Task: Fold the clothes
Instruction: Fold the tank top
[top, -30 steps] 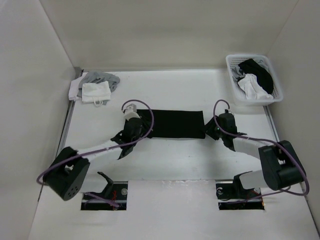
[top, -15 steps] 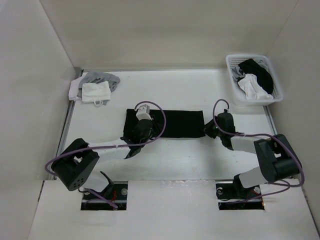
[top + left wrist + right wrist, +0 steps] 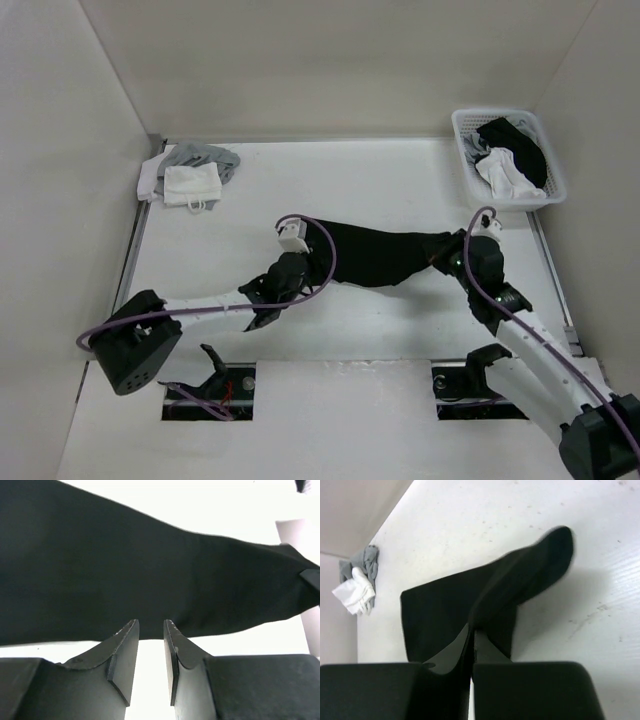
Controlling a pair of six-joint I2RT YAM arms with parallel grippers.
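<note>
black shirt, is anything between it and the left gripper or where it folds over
Nothing visible. The left gripper sits open right at the black shirt edge, over bare table. The right gripper is shut on its other end. The white cloth and basket lie off at the back corners.

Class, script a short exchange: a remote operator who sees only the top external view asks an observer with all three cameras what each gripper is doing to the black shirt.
Operator: From above, the arm hides the right gripper's tips. Are they shut on anything?
Observer: Yes. In the right wrist view the right gripper is shut, with a fold of the black shirt pinched in it.
Operator: And the left one?
Observer: In the left wrist view the left gripper is open. White table shows through the gap, and the shirt's edge runs across just past the tips.
</note>
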